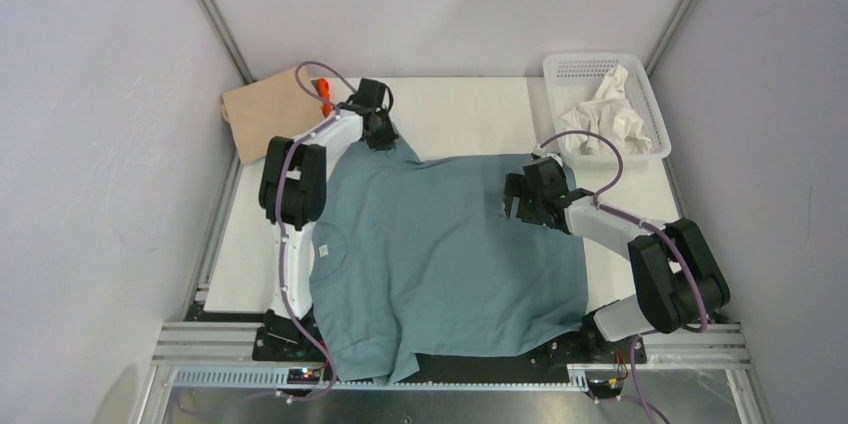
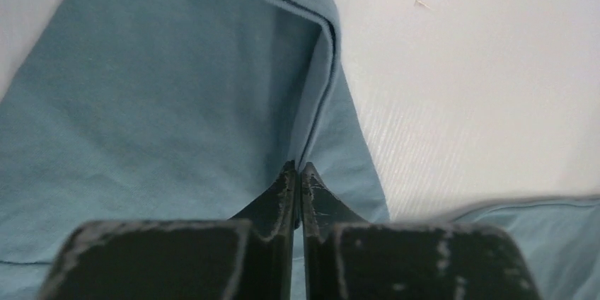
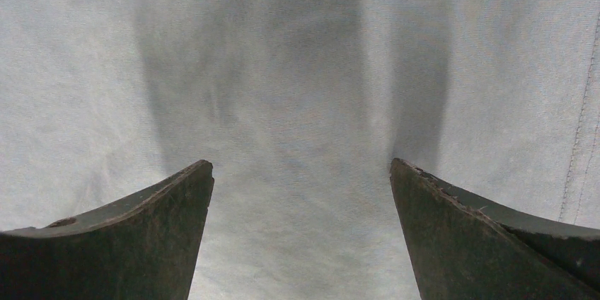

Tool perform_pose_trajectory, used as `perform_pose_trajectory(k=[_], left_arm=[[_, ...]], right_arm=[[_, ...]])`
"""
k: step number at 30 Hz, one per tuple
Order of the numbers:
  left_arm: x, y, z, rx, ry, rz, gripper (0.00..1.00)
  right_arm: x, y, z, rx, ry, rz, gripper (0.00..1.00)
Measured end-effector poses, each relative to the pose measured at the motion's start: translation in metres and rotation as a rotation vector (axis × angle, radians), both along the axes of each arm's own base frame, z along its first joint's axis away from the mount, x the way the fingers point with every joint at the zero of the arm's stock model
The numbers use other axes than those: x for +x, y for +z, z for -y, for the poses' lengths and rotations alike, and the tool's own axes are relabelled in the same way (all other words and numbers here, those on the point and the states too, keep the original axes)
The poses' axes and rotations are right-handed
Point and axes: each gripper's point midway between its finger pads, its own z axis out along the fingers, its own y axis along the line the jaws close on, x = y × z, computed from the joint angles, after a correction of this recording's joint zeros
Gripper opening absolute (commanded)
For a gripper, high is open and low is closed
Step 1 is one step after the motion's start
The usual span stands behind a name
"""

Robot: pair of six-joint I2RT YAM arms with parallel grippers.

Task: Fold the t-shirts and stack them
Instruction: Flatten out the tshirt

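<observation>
A large slate blue-grey t-shirt (image 1: pixel 440 254) lies spread flat on the white table, its neck label at the left, its lower part hanging over the near edge. My left gripper (image 1: pixel 381 134) is at the shirt's far left corner, shut on the hem; in the left wrist view the jaws (image 2: pixel 298 170) pinch a folded edge of the cloth (image 2: pixel 141 102). My right gripper (image 1: pixel 512 206) is open just above the shirt's right part, with only cloth (image 3: pixel 297 102) between its fingers. A folded tan t-shirt (image 1: pixel 265 112) lies at the far left, a bit of orange cloth (image 1: pixel 325 94) beside it.
A white mesh basket (image 1: pixel 572 70) with crumpled white cloth (image 1: pixel 610 114) stands at the back right. Bare white table (image 1: pixel 470 109) lies behind the shirt. Grey walls and metal posts enclose the table on three sides.
</observation>
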Motion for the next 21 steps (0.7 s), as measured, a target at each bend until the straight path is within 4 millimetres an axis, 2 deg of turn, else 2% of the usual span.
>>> perform_pose_trajectory(k=[3, 11, 13, 14, 15, 17, 18, 21], left_arm=[[0.001, 0.005, 0.002, -0.017, 0.011, 0.004, 0.00], [0.004, 0.014, 0.012, -0.098, 0.084, -0.008, 0.02], [0.012, 0.026, 0.018, -0.135, 0.124, 0.005, 0.09], [0.018, 0.031, 0.021, -0.154, 0.141, 0.016, 0.19], [0.024, 0.036, 0.025, -0.175, 0.159, 0.027, 0.22], [0.041, 0.046, 0.036, -0.225, 0.200, 0.052, 0.37], [0.048, 0.049, 0.040, -0.244, 0.212, 0.062, 0.50], [0.071, 0.049, 0.056, -0.297, 0.241, 0.087, 0.59]], right_arm=[[0.000, 0.000, 0.000, 0.000, -0.001, 0.000, 0.99], [0.001, 0.000, 0.001, 0.000, -0.005, 0.000, 0.99], [0.001, 0.000, 0.002, 0.000, -0.007, 0.000, 0.99], [0.001, 0.000, 0.002, 0.000, -0.008, -0.001, 0.99], [0.001, -0.001, 0.002, 0.000, -0.009, -0.001, 0.99], [0.002, -0.002, 0.003, 0.000, -0.011, -0.004, 0.99], [0.002, -0.003, 0.003, 0.001, -0.012, -0.006, 0.99], [0.002, -0.004, 0.004, 0.005, -0.017, -0.010, 0.99]])
